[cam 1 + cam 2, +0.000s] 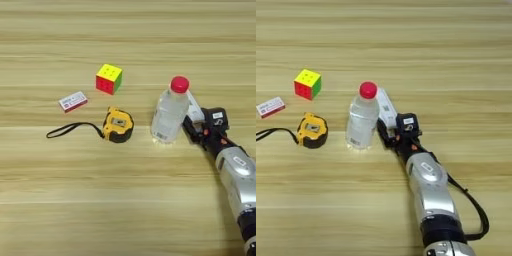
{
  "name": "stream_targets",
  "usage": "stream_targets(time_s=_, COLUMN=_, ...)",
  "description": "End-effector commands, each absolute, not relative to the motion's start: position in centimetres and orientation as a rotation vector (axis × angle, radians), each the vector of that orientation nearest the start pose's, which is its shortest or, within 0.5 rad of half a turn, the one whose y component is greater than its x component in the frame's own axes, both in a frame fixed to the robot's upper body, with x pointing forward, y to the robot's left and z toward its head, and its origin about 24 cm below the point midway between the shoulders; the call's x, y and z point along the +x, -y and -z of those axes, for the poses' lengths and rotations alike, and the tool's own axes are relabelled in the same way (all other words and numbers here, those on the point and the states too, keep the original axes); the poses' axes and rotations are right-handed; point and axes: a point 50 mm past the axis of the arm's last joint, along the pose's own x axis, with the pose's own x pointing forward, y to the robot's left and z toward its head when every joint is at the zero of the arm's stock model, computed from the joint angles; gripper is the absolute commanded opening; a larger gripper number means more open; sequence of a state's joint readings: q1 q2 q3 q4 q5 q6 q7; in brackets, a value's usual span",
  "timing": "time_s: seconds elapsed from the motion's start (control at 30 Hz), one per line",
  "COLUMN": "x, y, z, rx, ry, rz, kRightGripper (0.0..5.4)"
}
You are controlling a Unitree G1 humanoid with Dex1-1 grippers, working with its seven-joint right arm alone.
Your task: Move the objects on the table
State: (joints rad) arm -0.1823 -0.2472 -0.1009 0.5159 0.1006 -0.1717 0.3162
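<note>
A: Reading left to right, which items lie on the table (75,200)?

B: A small red-white box (73,101), a tape measure (118,125) with its black strap (69,130) trailing left, and a puzzle cube (109,78) further back; then an upright water bottle (170,114) with a red cap (179,84), and a slim white remote (387,107) just behind it, at the gripper, though whether it is held or lying on the table cannot be told.

A: Where is the gripper (384,135)?

B: Immediately right of the bottle's lower body. Whether the fingers are spread or pinching cannot be told.

A: How should the step be done well?

B: Judged from this pose, the remote is the target. If it is held, set it down behind the bottle and let go; in any case keep clear of the bottle, since that is tall and likely to tip.
</note>
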Motion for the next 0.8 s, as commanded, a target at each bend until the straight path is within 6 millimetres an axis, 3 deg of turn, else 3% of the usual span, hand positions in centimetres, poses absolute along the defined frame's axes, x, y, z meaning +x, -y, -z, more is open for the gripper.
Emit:
stream_targets(time_s=0.03, x=29.1, y=20.9, z=-1.2, rx=-0.132, ry=-0.12, rz=-0.209, kRightGripper=2.89)
stream_targets(time_s=0.23, x=29.1, y=20.7, z=-0.7, rx=-0.12, ry=-0.129, rz=-0.209, kRightGripper=2.89)
stream_targets(time_s=0.27, x=29.1, y=20.7, z=-0.7, rx=-0.119, ry=-0.13, rz=-0.204, kRightGripper=3.25)
stream_targets(time_s=0.47, x=28.8, y=21.1, z=-0.6, rx=-0.118, ry=-0.13, rz=-0.174, kRightGripper=4.08)
stream_targets(time_s=0.8, x=25.2, y=23.1, z=-0.9, rx=-0.132, ry=-0.118, rz=-0.08, kRightGripper=5.33)
